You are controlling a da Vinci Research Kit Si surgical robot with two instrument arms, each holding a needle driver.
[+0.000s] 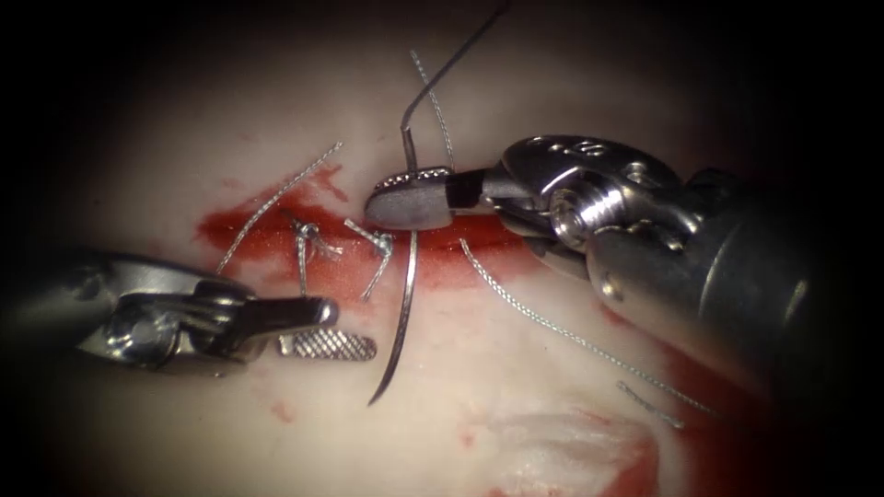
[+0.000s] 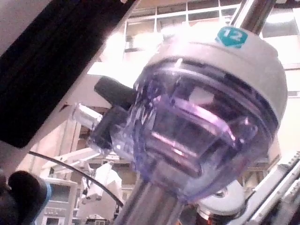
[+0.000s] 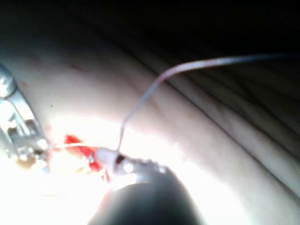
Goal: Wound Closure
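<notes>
Pale, glistening tissue (image 1: 552,110) bears a horizontal cut (image 1: 276,230) pooled with red fluid (image 1: 249,235). Within the cut sit two knotted stitches (image 1: 308,235), each of braided, silvery thread with short cut ends (image 1: 276,198) splaying above and below the cut. The needle (image 1: 401,322) is a slender, dark, curved steel wire; it stands across the cut just right of the stitches, its pointed end free and lying on the tissue below the cut. The right tool (image 1: 410,198), polished metal with finely serrated jaw faces, is closed on the needle near its swaged end, at the cut's upper edge. From that grip a smooth thread (image 1: 451,64) rises away above the cut; the same strand arcs up from the tool in the right wrist view (image 3: 150,89). Another braided strand (image 1: 552,327) trails from the cut toward the lower right, under the right tool. The left tool (image 1: 322,331) rests on the tissue below the cut, left of the needle, its jaws moderately parted and holding nothing; the cross-hatched face of its lower jaw is exposed. A patch of whitish, frayed tissue (image 1: 571,442) lies farther below the cut.
</notes>
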